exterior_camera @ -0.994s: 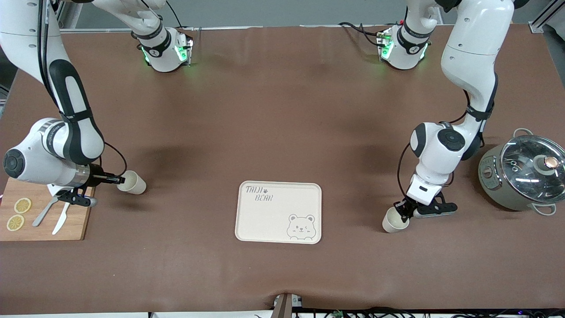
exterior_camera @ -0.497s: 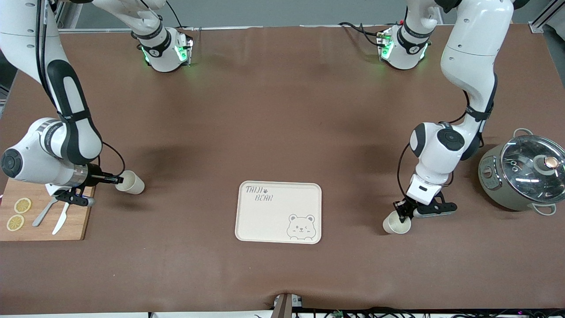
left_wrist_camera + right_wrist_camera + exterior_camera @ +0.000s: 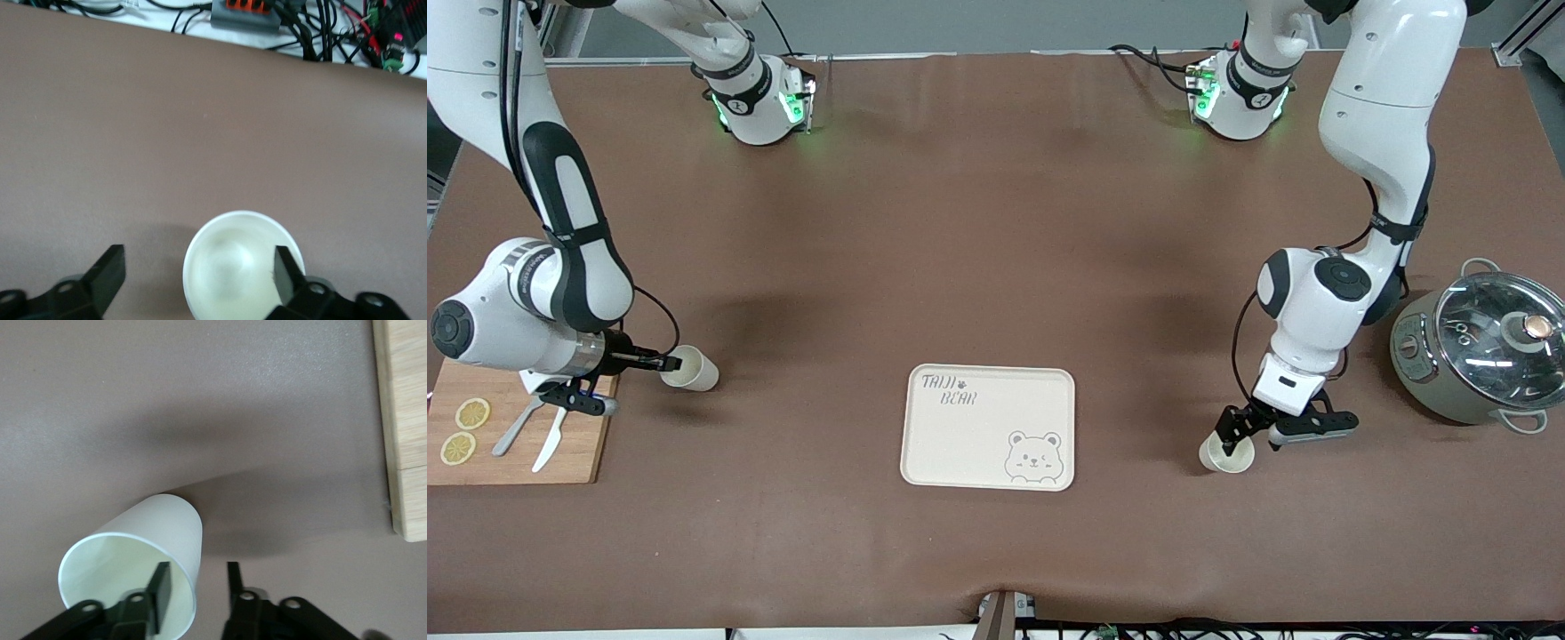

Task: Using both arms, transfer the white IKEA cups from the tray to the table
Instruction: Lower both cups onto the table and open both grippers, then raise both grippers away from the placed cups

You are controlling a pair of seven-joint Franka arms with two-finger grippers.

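Cup rim (image 3: pixel 127 587) between right claw (image 3: pixel 197 583) fingers

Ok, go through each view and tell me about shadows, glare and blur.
Front view: soft arm shadows on the table, bright glare on the pot lid. Left wrist view: slightly soft, faint shadow beside the cup. Right wrist view: sharp, with a broad dark shadow beside its cup.

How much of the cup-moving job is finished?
Nearly all. The tray holds no cups now; both stand on the table. The left claw is open around the rim of one cup. The right claw has its fingers apart astride the other cup's rim. Left to do: pull both claws away.
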